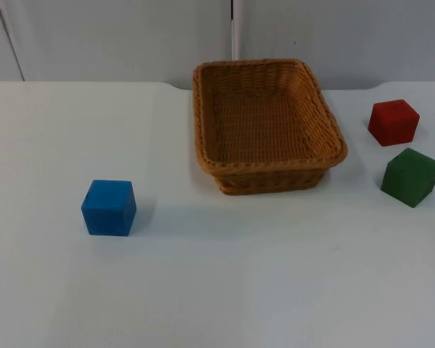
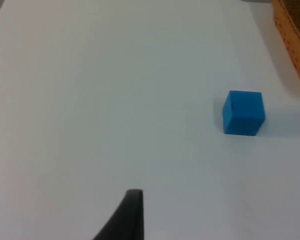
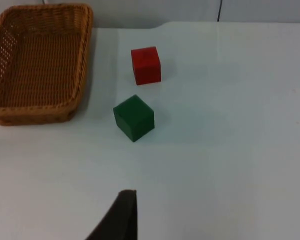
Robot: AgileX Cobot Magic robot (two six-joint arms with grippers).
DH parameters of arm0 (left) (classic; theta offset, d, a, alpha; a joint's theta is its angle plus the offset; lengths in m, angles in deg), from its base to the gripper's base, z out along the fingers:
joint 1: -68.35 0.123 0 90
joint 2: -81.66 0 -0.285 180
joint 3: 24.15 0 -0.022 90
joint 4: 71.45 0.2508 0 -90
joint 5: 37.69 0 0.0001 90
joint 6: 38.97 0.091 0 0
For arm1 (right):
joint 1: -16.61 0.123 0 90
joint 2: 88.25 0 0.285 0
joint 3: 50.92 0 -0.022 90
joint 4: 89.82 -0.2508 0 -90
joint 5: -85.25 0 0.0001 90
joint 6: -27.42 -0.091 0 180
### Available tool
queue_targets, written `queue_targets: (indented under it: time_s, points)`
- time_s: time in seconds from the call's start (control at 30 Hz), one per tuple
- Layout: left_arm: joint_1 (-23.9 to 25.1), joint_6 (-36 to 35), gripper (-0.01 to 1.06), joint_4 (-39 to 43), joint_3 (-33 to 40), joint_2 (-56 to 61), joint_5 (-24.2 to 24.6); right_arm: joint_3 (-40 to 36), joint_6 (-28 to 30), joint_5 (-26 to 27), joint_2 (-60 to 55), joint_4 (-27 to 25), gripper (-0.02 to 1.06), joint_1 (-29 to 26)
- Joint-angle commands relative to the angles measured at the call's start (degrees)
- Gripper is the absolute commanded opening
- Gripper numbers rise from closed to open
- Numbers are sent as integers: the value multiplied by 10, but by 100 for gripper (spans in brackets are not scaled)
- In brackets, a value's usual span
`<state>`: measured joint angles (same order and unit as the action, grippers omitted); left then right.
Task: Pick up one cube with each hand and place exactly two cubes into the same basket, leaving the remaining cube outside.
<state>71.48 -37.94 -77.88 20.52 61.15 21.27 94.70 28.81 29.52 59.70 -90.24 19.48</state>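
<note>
**Basket empty, three cubes out on the table**

White table [image 1: 217, 290], running back to a grey wall [image 1: 116, 36].

Woven basket [image 1: 267, 123] at the middle of the table toward the wall, upright, nothing inside. Seen again from the right wrist [image 3: 37, 62] with its bare woven floor, and by one edge from the left wrist [image 2: 292, 40].

Blue cube [image 1: 109, 207] alone on the robot's left side, well apart from the basket and nearer the front edge of the table. Flat on the table in the left wrist view [image 2: 244, 112], well apart from the fingertip there.

Red cube [image 1: 393, 122] on the robot's right side, beside the basket, not touching it. Green cube [image 1: 411, 177] near the red one, toward the front, turned at an angle to it, a gap between the two. Same pair from the right wrist: red [image 3: 146, 65] farther off, green [image 3: 133, 118] closer, both just beside the basket and clear of it.

All three cubes outside the basket, untouched.

Left gripper: one black fingertip [image 2: 122, 217] above bare table, holding nothing; apart or together, cannot tell. Right gripper: one black fingertip [image 3: 117, 217] above bare table, short of the green cube, holding nothing; likewise cannot tell.
</note>
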Motion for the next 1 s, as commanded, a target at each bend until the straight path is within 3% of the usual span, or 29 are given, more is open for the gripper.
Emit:
queue_targets:
  time_s: [0.0, 0.33, 0.67, 0.97]
  points:
    - [2, 0, 105, -15, -8, -10, -15, 9, 10, 17, -8, -1, 105, -4]
    - [2, 1, 105, -40, -61, -90, -35, 55, 10, 20, -76, -4, 105, -4]
    - [2, 8, 105, -66, -69, -194, -98, 55, 11, 40, -142, -4, 105, -4]
    - [2, 28, 105, -66, -94, -282, -110, 55, 17, 76, -214, -4, 105, -4]
